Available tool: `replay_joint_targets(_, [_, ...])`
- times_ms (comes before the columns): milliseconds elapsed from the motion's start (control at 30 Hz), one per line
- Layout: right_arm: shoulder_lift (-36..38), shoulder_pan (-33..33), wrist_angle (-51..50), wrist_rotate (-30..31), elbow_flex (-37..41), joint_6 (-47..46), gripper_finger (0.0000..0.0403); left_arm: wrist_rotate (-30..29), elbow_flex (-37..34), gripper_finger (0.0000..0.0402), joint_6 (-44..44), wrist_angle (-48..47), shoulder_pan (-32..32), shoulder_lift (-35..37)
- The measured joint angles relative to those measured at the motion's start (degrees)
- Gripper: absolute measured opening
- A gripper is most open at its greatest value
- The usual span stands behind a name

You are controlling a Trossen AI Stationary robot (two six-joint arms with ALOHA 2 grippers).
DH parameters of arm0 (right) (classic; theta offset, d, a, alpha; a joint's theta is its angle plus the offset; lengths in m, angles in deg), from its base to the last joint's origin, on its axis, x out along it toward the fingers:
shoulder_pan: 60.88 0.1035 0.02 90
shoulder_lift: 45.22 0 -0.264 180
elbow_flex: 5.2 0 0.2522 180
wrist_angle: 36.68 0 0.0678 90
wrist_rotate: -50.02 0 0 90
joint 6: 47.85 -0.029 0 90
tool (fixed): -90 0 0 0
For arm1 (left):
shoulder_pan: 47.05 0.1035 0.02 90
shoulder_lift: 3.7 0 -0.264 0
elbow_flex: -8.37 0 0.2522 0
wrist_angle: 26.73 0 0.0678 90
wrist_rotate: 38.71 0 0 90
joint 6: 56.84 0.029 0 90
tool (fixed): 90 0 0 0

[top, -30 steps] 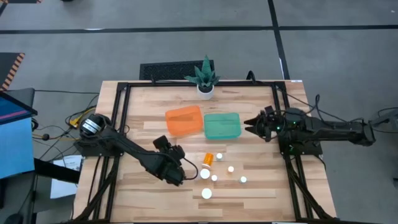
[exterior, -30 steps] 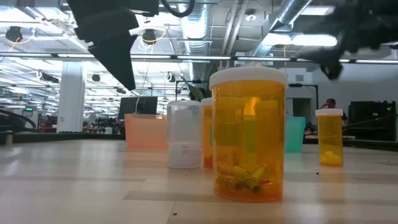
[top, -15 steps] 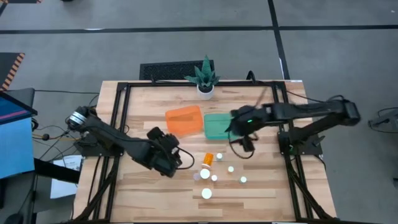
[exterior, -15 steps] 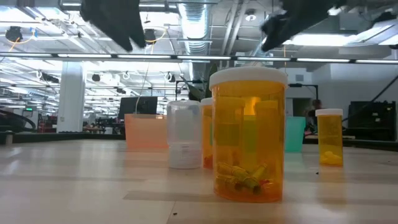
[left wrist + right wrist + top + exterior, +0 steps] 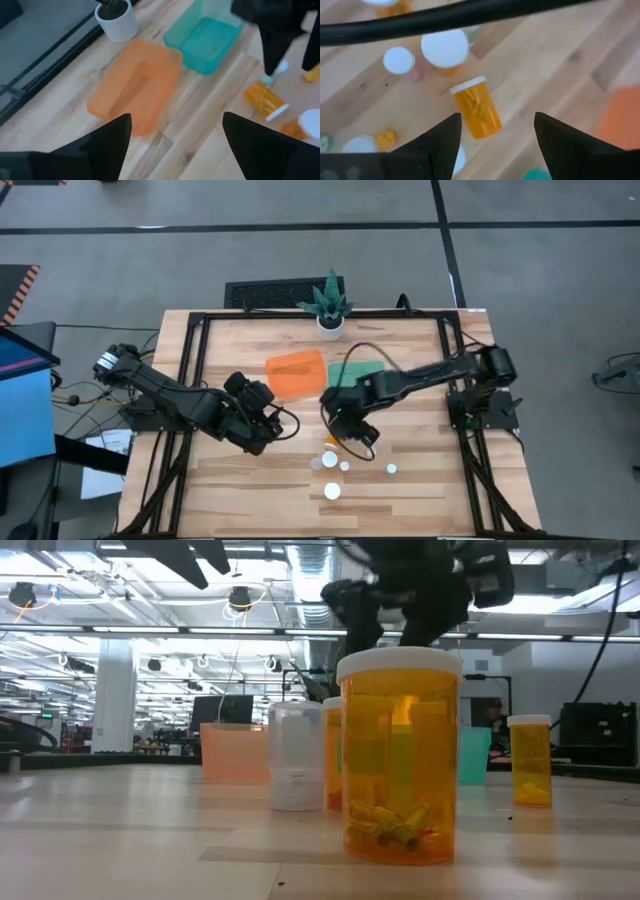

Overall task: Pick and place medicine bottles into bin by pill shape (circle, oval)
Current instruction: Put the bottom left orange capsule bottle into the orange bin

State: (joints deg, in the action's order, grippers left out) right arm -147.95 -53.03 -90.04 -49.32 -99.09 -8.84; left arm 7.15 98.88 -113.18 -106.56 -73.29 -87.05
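The right gripper (image 5: 345,423), jaws open, hangs at the centre of the high view above a lying medicine bottle (image 5: 476,107). The other bottles (image 5: 332,491) stand lower centre on the desk (image 5: 420,490). The left gripper (image 5: 268,420), jaws open, waits centre-left.

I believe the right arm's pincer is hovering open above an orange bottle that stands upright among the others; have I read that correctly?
Not quite: the orange bottle is lying on its side, not standing upright. The right wrist view shows it flat on the wood, its white cap pointing sideways, between the open fingers of the right pincer. The rest holds: that pincer hovers open above it, with other bottles nearby.
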Motion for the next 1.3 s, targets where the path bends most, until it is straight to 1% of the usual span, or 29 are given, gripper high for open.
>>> replay_joint_targets(167, [-6.2,1.5,-1.8,0.1,-2.3,4.3,0.0265,0.3,0.0,0.0309,-0.5,-2.6,0.0,0.0])
replay_joint_targets(300, [-9.5,1.8,-1.7,0.7,-2.4,5.2,0.0265,0.3,0.0,0.0309,-0.8,-2.6,-0.1,-0.1])
replay_joint_targets(367, [-10.8,1.8,-0.5,2.7,-2.4,5.2,0.0265,0.3,0.0,0.0309,-0.9,-2.6,-0.1,-0.1])
replay_joint_targets(567, [-13.0,1.8,-0.5,6.3,-2.4,6.6,0.0265,-0.1,0.0,0.0309,-1.4,-2.6,-0.1,-0.1])
replay_joint_targets(733, [-12.9,1.4,1.0,6.4,-2.4,7.6,0.0262,-0.2,0.0,0.0309,-1.4,-2.6,-0.1,-0.1])
replay_joint_targets(1000, [-13.9,1.9,3.4,6.3,-2.0,9.5,0.0224,0.1,0.0,0.0309,-1.4,-2.6,-0.1,-0.1])
replay_joint_targets(1300, [-16.4,1.8,2.3,6.7,-2.5,9.0,0.0182,0.0,0.0,0.0309,-1.4,-2.6,-0.1,-0.1])
